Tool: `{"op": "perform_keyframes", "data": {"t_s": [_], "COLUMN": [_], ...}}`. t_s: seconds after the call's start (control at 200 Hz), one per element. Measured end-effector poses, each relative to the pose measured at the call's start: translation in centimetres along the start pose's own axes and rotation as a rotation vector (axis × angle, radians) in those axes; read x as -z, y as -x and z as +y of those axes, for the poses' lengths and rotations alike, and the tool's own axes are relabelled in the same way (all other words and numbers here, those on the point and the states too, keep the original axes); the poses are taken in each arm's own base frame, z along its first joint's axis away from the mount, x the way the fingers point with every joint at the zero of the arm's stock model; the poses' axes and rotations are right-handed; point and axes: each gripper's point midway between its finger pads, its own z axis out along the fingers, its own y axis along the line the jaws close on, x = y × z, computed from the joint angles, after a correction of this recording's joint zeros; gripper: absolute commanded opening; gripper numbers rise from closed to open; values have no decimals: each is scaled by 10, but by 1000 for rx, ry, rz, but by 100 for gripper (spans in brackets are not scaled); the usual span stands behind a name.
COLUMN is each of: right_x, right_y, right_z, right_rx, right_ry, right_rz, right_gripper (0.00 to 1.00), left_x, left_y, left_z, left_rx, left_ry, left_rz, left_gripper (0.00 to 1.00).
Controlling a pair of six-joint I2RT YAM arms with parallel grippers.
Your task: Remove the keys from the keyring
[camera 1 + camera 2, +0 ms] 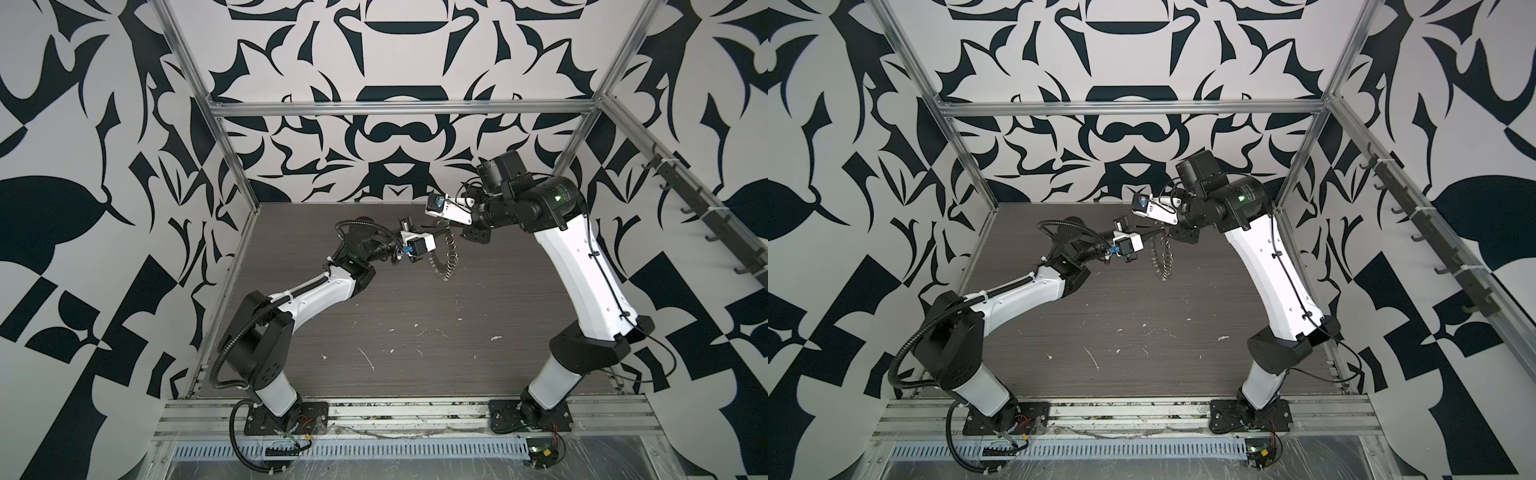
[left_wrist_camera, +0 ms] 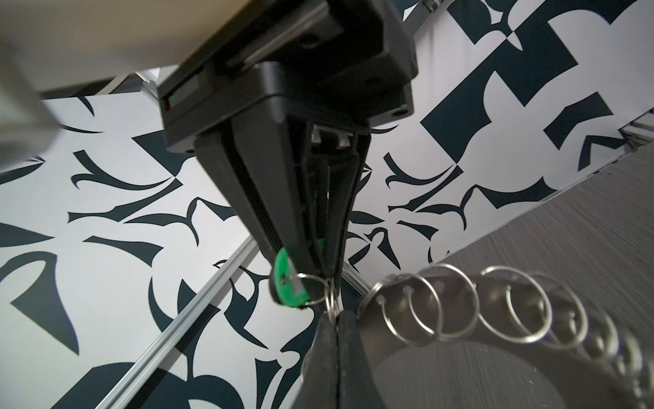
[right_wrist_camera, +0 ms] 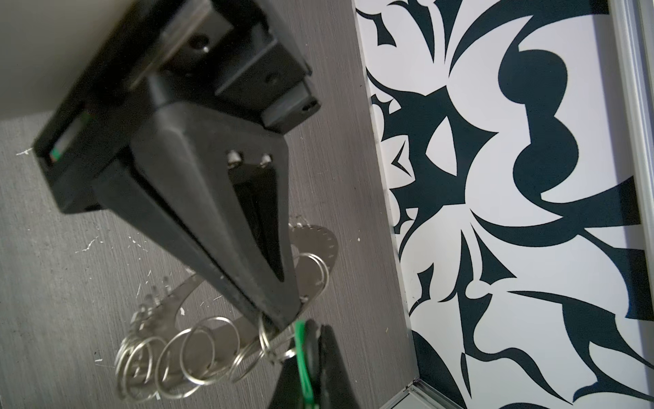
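Right claw of mine is clamped on the key (image 2: 283, 281) by its green tag (image 3: 302, 354), which pokes out at the fingertips. My left claw is closed on the rim of the keyring (image 3: 315, 240). The two meet tip to tip, both held up off the table (image 1: 415, 332), and the ring hangs below my left tips.

One small loop (image 2: 331, 301) bridges the gap between the tips, so I judge the key is not yet free: this is the pull-off step. Next I'd need to hold the ring steady and work the key round that loop's split, with a twist rather than a straight tug.

Other loops (image 3: 208, 350) fringe the rim just beside my left tips and could snag. With the claws nose to nose, I have little room to turn.
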Motion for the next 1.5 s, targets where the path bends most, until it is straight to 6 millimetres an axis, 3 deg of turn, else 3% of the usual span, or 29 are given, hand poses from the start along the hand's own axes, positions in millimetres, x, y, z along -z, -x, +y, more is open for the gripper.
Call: {"op": "perform_keyframes", "data": {"t_s": [0.37,0.98,1.3,1.5], "right_x": [-6,-11,-11,-20], "right_y": [-17,-22,-16,13], "right_z": [-23,-24,-29,-30], "right_rx": [26,-7,-32,-34], "right_ry": [-64,-80,-106,-106], "right_rz": [88,108,87,-15], "right_gripper": [0,30,38,40], "left_x": [-22,-16,-16,-24], "left_y": [-19,-23,-19,4], "left_z": [9,-1,0,-12], "left_rx": [-8,-8,-26,-41], "left_ry": [23,7,9,-27], "left_rz": [-51,-32,-38,-100], "left_gripper": [0,0,0,0]}}
